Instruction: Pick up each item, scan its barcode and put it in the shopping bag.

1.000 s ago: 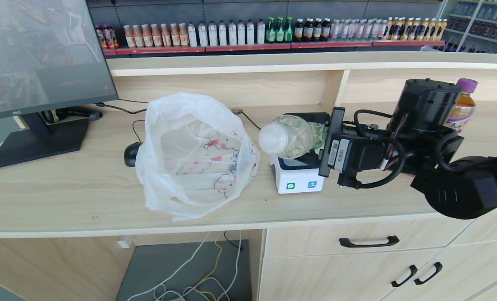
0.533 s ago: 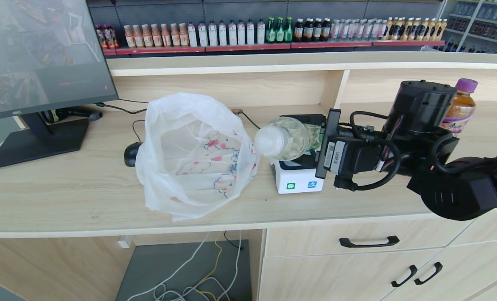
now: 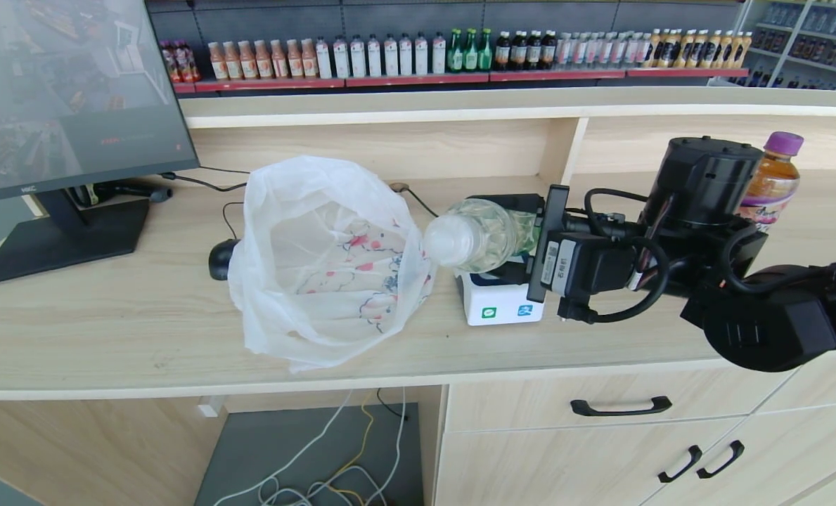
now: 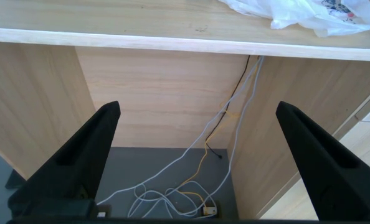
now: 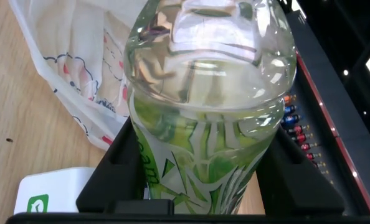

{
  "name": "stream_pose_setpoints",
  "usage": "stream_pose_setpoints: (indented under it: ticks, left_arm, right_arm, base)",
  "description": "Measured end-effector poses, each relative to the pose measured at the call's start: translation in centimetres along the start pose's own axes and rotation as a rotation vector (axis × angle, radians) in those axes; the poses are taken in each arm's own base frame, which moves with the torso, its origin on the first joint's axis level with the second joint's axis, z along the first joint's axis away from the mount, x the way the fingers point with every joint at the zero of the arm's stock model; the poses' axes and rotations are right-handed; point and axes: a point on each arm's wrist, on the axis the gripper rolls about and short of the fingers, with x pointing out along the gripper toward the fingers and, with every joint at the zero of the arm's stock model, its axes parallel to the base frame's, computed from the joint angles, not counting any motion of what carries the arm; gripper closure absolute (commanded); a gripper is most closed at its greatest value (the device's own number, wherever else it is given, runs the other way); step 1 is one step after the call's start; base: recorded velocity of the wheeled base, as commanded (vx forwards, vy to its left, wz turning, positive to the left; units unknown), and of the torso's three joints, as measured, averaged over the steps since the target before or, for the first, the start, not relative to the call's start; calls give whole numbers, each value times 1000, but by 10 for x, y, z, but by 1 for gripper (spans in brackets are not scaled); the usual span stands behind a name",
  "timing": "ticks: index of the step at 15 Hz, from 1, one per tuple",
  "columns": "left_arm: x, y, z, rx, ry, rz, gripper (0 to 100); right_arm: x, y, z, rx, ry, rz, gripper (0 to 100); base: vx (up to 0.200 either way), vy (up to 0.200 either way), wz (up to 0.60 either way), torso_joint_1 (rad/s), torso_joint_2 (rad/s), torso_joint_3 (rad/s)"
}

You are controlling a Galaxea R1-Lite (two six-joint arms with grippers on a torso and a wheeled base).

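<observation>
Wooden counter point(image 3: 108, 330) — right gripper point(image 5: 203, 177) level above the scanner point(image 3: 498, 302), clamped on a clear, green-labelled bottle point(image 3: 477, 235) lying horizontal beside the bag point(image 3: 326, 260).

Bright, even light covers the worktop point(image 3: 108, 330). The bag point(image 3: 326, 260) casts only a faint shadow toward 6 o'clock. Reflections wash the monitor point(image 3: 59, 91) at 10 o'clock; highlights glint on the bottle point(image 5: 203, 81).

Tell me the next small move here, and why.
Probably shift the right claw toward the robot's left, carrying the bottle over the shopping bag and its open mouth. The bottle lies sideways in the shut claw above the scanner, its cap end close beside the bag's wall, not yet over the opening.
</observation>
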Motion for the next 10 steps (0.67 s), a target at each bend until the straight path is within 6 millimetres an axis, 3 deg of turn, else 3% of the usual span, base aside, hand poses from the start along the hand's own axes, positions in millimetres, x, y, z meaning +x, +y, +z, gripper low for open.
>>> stream_pose_setpoints:
  ticks: [10]
  left_arm:
    - [0,0,0,0,0,0,0]
  right_arm:
    - [1,-4,8,-31,-18,-10,100]
  base:
    - [0,0,0,0,0,0]
